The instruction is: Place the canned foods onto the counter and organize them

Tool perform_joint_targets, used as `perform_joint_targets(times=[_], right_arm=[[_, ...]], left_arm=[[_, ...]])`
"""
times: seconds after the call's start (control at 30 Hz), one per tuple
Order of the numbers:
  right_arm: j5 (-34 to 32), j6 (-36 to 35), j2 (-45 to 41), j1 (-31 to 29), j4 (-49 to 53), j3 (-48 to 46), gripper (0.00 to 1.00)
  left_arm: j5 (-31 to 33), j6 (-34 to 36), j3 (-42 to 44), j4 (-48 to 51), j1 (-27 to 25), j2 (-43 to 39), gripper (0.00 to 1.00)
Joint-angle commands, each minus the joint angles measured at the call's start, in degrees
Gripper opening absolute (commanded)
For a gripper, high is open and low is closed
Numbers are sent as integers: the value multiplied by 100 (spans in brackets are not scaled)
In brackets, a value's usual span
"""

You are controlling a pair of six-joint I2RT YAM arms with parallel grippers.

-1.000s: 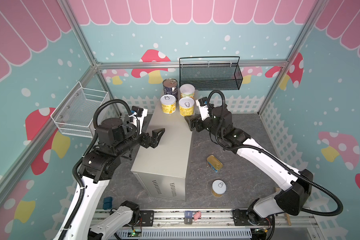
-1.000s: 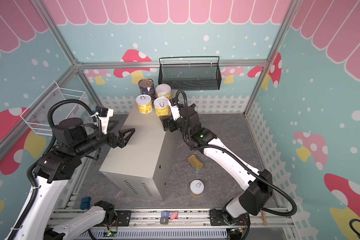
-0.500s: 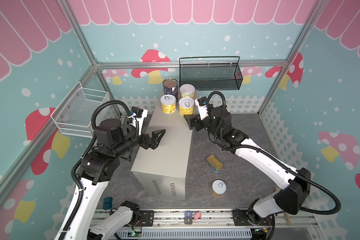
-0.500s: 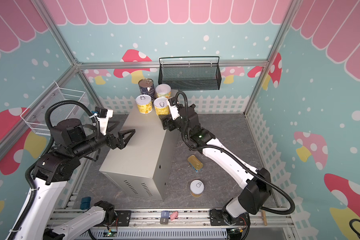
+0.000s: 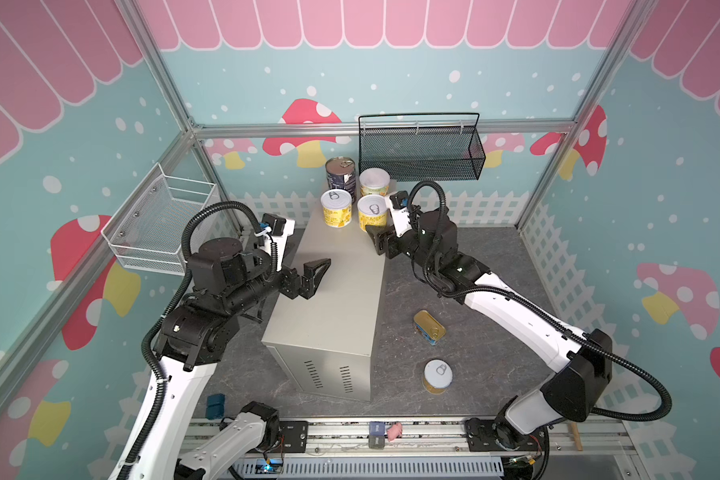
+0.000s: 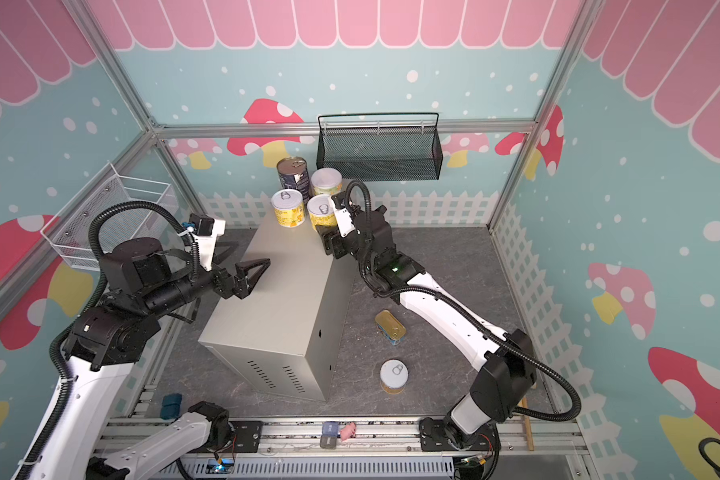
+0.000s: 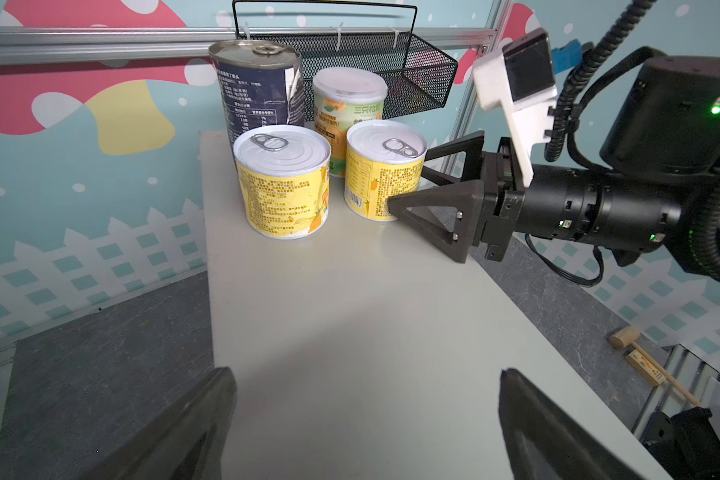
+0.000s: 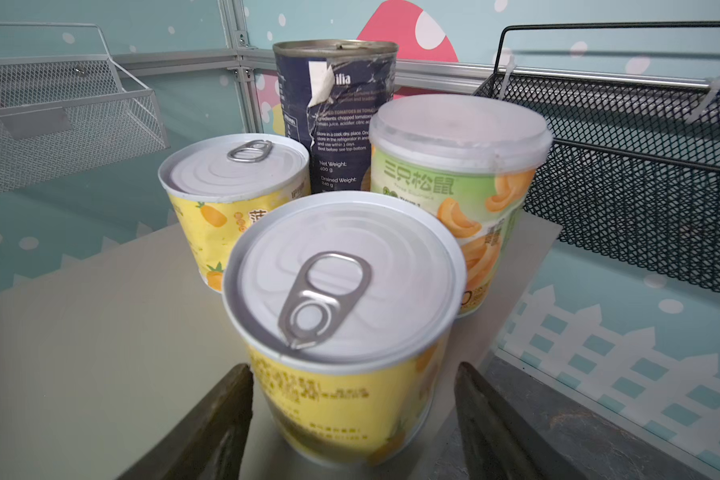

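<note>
The counter (image 5: 333,299) is a tall beige-grey metal box on the floor. Several cans stand at its far end: a navy can (image 5: 341,172), a white-lidded can (image 5: 374,180) and two short yellow pull-tab cans (image 5: 336,208) (image 5: 371,212). My right gripper (image 8: 352,370) is open, one finger on each side of the nearer yellow can (image 8: 341,316), with a small gap at each side. My left gripper (image 7: 364,372) hovers wide open and empty over the bare counter top (image 7: 350,311). On the floor to the right lie a flat gold-topped tin (image 5: 429,327) and another yellow can (image 5: 437,376).
A black mesh basket (image 5: 420,149) hangs on the back wall just behind the cans. A white wire basket (image 5: 163,224) hangs on the left wall. A wooden mallet (image 7: 641,353) lies on the floor at the right. A small blue object (image 5: 216,405) sits near the front rail.
The right gripper's fingers have drawn closer together around the nearer yellow can. The left arm and the cans have not visibly moved.
</note>
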State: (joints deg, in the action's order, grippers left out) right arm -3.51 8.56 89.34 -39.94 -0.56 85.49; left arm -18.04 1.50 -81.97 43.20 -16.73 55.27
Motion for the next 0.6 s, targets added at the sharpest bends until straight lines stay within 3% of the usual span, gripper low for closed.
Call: perform_joint_targets(times=[0.0,0.57], right_arm=[[-100,-118,206,39,166,83,74],[42,-59,292,74,73,128,69]], left_arm=[[-81,44,60,-77,3,-53,100],[-67,44,67,-80,12,-52,99]])
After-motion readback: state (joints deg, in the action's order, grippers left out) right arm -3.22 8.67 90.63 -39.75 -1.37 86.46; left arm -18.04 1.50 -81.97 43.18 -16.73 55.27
